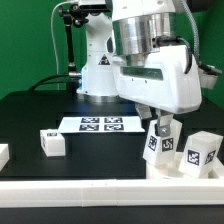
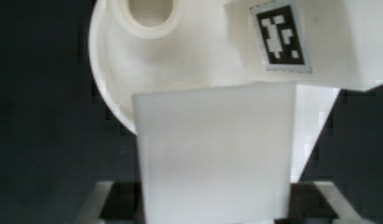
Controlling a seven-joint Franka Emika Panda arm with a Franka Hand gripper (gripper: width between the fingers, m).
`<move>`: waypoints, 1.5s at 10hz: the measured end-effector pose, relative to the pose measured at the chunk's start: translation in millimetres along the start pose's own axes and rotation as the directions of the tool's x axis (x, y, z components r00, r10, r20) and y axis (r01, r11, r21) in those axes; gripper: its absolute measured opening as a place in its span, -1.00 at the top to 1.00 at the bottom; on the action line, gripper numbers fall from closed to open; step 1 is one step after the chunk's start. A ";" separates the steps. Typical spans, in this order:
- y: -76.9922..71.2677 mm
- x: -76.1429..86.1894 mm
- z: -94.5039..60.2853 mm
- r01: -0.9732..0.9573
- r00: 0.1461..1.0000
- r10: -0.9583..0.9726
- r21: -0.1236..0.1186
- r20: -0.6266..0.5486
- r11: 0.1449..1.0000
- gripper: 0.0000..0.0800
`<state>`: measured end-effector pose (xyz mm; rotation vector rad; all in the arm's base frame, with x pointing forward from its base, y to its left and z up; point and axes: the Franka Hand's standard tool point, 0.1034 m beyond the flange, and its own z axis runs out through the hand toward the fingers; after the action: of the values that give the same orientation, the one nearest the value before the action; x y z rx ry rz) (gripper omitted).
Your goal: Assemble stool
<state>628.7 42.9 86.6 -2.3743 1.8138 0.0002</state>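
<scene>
Gripper [image 1: 160, 127] jaws stand narrow, clamped on a white stool leg, the held leg [image 1: 160, 146], which hangs straight below the wrist with two tagged faces turned to the exterior camera. In the wrist view the dark fingers [image 2: 120, 203] sit on either side of its plain white face, and one black-and-white tag shows near its far end. Just beyond that end is the round seat [image 2: 120, 80], a pale disc with a round hole near its rim. The held leg reaches down to the seat, but I cannot tell whether the two touch. Just beside the gripper, toward the exterior view's right, a second leg [image 1: 200, 152] stands upright at the seat, with tags on the faces that show. Well away from the gripper, toward the exterior view's left, a third leg [image 1: 52, 142] lies alone on the black table [image 1: 35, 112]. Behind the gripper, nearer the arm's base, the marker board [image 1: 100, 124] lies flat with its row of tags. In front of the gripper, along the near edge of the table, runs a long white rail [image 1: 90, 196].
</scene>
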 end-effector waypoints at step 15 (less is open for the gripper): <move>-9.0 -12.7 1.0 -0.716 0.693 0.709 0.014 0.129 0.698 -0.08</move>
<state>634.1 57.6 87.9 -1.4290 2.4968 0.1621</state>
